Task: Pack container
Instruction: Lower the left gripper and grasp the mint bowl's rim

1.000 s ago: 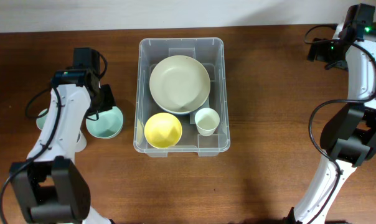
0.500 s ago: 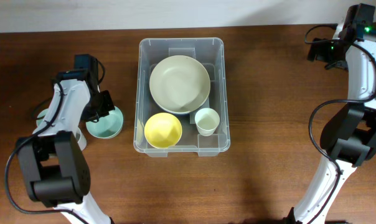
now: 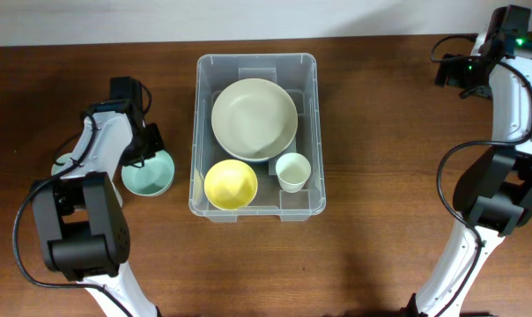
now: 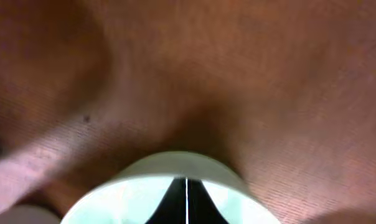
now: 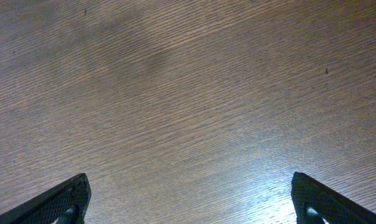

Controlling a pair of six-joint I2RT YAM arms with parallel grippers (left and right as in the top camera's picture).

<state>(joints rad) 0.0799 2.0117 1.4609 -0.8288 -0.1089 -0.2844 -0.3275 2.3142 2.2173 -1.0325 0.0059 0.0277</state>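
At desk [image 3: 380, 194] centre, the container [image 3: 317, 132] holds a cream bowl [image 3: 254, 119], a yellow bowl [image 3: 230, 184] and 1 pale cup [image 3: 292, 170]. Left of it sits a teal bowl [image 3: 151, 178]; the left gripper [image 4: 187, 186] is at its far rim, fingers [image 4: 175, 211] drawn almost together. The right gripper [image 5: 188, 186] is spread wide over the desk's far right corner.

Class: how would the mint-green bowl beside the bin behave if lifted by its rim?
The mint-green bowl holds a clean round shape, so probably rigid. Its smooth wall may slip. Pinched at one edge, it would likely tilt.
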